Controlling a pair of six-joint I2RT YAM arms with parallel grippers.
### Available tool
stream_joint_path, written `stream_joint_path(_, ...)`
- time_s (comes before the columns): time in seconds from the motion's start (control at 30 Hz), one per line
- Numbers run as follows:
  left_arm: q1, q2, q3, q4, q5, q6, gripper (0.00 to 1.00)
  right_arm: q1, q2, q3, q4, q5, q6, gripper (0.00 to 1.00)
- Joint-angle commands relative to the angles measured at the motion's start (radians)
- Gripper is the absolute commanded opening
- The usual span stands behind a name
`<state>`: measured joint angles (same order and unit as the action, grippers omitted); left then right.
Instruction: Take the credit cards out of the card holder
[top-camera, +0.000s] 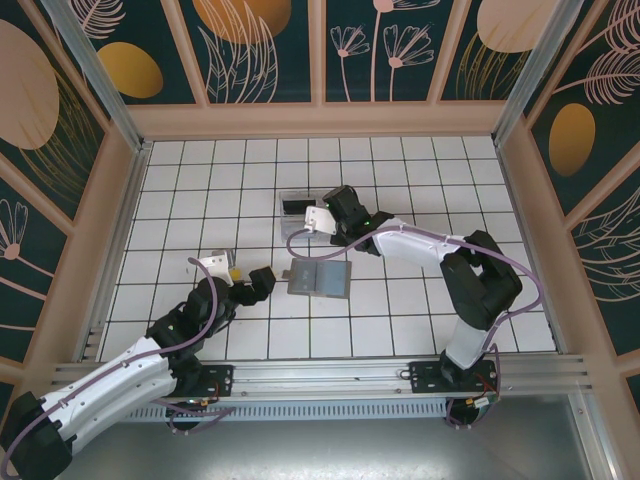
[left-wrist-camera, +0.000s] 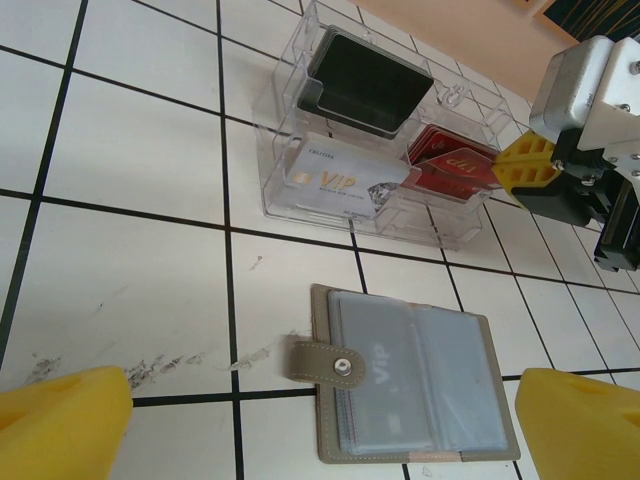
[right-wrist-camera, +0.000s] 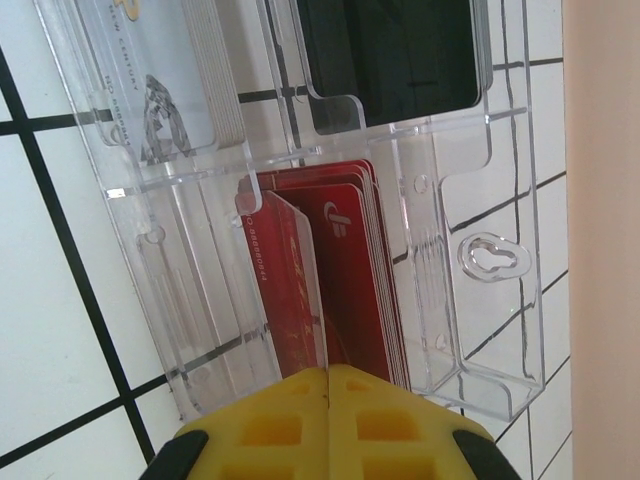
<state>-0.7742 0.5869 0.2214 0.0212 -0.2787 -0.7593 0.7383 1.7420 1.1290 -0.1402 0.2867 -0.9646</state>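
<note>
Top camera looks down from above and behind the arm bases (top-camera: 450, 375), taking in the whole tiled bench (top-camera: 400, 330). Left wrist camera sits low, facing across the bench past the left fingers (left-wrist-camera: 60, 420) toward holder (left-wrist-camera: 410, 385) and tray (left-wrist-camera: 275, 170). Right wrist camera hangs very close over that tray, right fingers (right-wrist-camera: 270, 430) at its lower edge. All three views share the tray.

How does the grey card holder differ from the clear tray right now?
The card holder is opaque grey, lying open and flat; the clear tray is see-through with walled compartments. On the tiled table, the holder lies nearer the front edge, the tray beyond it. Both hold cards.
</note>
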Motion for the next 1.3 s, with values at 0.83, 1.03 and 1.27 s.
stream_joint_path(0.83, 0.004, -0.012, -0.004, -0.011, -0.019, 0.024, 0.99, -0.044, 0.044, 0.051, 0.1, 0.069, 0.114, 0.35)
stream_joint_path(1.03, 0.003, -0.009, -0.002, -0.012, -0.014, 0.022, 0.99, -0.043, 0.017, 0.046, 0.098, 0.068, 0.148, 0.43)
stream_joint_path(1.27, 0.004, 0.003, 0.007, -0.013, -0.005, 0.012, 0.99, -0.045, -0.057, 0.035, 0.091, 0.077, 0.301, 0.43)
